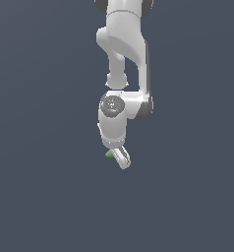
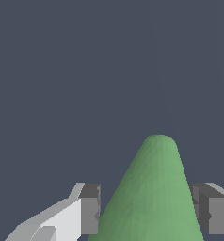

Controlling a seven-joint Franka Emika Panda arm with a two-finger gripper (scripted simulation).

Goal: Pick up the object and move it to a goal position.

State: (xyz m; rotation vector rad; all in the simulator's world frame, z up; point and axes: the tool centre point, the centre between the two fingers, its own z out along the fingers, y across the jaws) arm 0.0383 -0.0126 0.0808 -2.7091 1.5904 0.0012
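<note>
The object (image 2: pixel 154 188) is a small plain green cone with a rounded tip, and it fills the gap between my two grey-padded fingers. My gripper (image 2: pixel 149 209) is shut on it, one pad (image 2: pixel 89 209) against one side and the other pad (image 2: pixel 209 209) against the opposite side. In the exterior view only a sliver of the green object (image 1: pixel 109 153) shows, on that view's left of the white gripper (image 1: pixel 121 158). The gripper points down at the end of the white arm (image 1: pixel 123 44). No goal marker shows in either view.
A plain dark blue-grey surface (image 1: pixel 40 197) fills the background of both views. Nothing else stands around the arm.
</note>
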